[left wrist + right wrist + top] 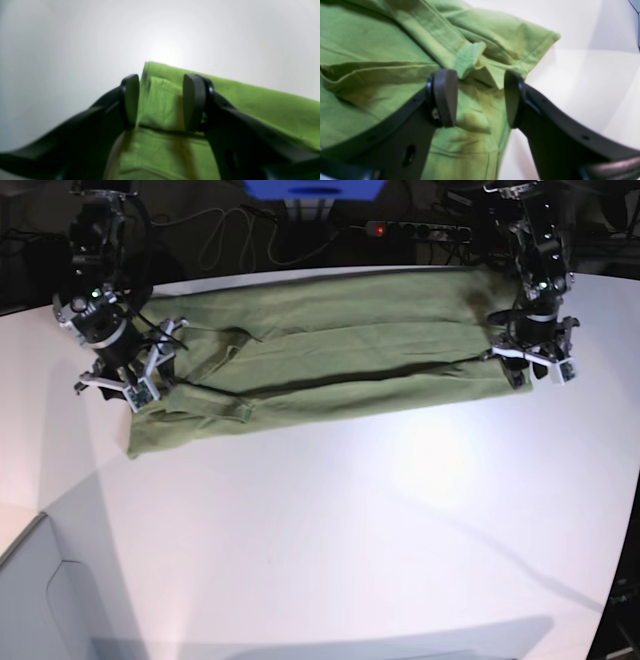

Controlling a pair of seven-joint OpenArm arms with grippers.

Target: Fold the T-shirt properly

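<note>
Both grippers, left (519,373) and right (142,393), stand open over opposite ends of the T-shirt (370,332), spread across the table (360,520), and those loose, rumpled layers could bunch if fingers catch unevenly!

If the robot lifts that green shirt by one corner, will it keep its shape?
Probably not: the T-shirt looks soft, with wrinkles and curled edges, so it would likely droop. Its stacked layers look loose and might slide apart.
</note>
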